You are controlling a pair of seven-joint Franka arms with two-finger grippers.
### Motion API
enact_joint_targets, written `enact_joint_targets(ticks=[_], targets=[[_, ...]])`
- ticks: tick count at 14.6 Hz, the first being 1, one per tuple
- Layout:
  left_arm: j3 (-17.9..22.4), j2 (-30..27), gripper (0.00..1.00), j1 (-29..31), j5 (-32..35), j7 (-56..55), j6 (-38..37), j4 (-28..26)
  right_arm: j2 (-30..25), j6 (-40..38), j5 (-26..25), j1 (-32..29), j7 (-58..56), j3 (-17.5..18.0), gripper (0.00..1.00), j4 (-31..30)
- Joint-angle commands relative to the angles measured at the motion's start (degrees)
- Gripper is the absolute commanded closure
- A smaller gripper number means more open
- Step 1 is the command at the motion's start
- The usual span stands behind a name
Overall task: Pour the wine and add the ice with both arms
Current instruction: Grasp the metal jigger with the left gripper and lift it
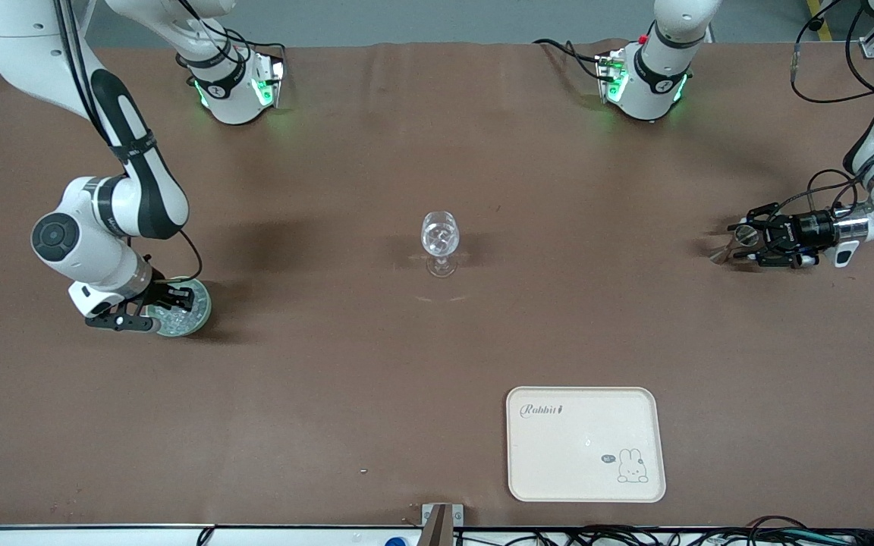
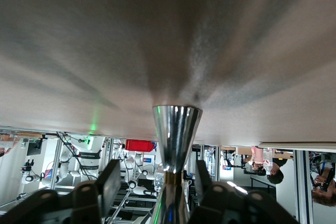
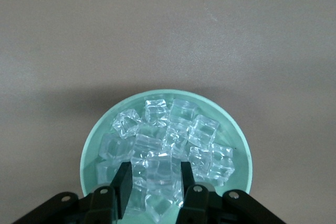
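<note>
Ice (image 3: 168, 145) lies heaped in a pale green bowl (image 1: 196, 312) toward the right arm's end of the table, and the right gripper (image 1: 150, 305) is down in that bowl. Only the right wrist view makes this plain: its two black fingers (image 3: 125, 187) stand part open on either side of a clear cube in the heap, close against it, though whether they press it I cannot tell. From the front, the gripper covers only part of the bowl and the heap of clear cubes shows in it. At the left arm's end of the table the left gripper (image 1: 744, 241) lies level, just above the brown table (image 1: 331, 394), with the silver jigger (image 2: 176, 135) between its fingers. The left wrist view shows the jigger's hourglass waist sitting in the gap and the fingers (image 2: 107, 182) each a little clear of it, so the jaws are part open and hold nothing. A stemmed wine glass (image 1: 439, 241) stands upright mid-table, well apart from both grippers. Nearer the front camera than the glass lies a cream tray (image 1: 528, 485) printed with a rabbit.
</note>
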Motion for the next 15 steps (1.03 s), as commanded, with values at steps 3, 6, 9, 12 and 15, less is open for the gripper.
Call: enact_joint_targets(ticks=[3, 6, 9, 12, 15], targets=[[-1.18, -1.70, 0.48, 0.04, -2.43, 1.03, 2.42, -2.86, -0.52, 0.80, -0.70, -0.49, -0.33, 0.12, 0.56, -0.77], [-1.18, -1.79, 0.48, 0.13, -2.35, 1.03, 2.34, -2.77, -0.43, 0.80, -0.70, -0.57, -0.33, 0.12, 0.64, -0.77], [-1.18, -1.88, 0.60, 0.22, -2.34, 1.03, 2.16, -2.51, -0.43, 0.71, -0.70, -0.66, -0.07, 0.20, 0.78, -0.68], [-1.18, -1.97, 0.74, 0.39, -2.52, 0.95, 1.99, -2.16, -0.52, -0.25, -0.61, -0.49, 0.37, 0.20, 0.93, -0.07], [-1.18, -1.97, 0.90, 0.83, -2.61, 0.59, 1.81, -2.15, -0.61, -0.43, -0.61, -0.48, 0.38, 0.20, 0.97, 0.55]])
